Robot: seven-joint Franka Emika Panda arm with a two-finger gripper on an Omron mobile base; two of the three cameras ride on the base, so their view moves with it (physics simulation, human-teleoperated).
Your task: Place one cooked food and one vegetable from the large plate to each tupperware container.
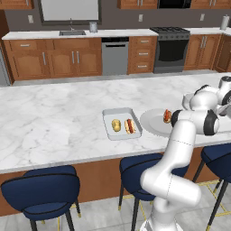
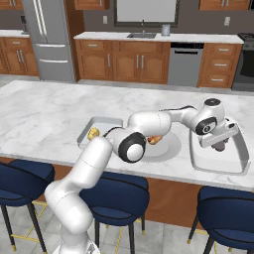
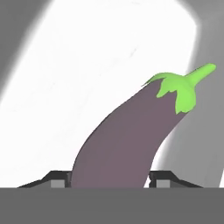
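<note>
Hand view: pincer (image 3: pixel 111 181) closed on a purple eggplant (image 3: pixel 127 135) with a green stem, fingertips mostly cut off at the bottom edge. Right base view: pincer (image 2: pixel 218 145) over the larger tupperware container (image 2: pixel 198 158) near the worktop's (image 2: pixel 44 114) right end. Smaller container (image 1: pixel 109 131), holding yellowish vegetable (image 1: pixel 116 125) and hot dog (image 1: pixel 130 126), lies left of large plate (image 1: pixel 151 122); the arm hides part of the plate and the food (image 1: pixel 167 116) on it.

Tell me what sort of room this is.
A home kitchen, rendered: a marble island counter with blue stools, wooden cabinets, a black stove, a sink and a steel fridge.
</note>
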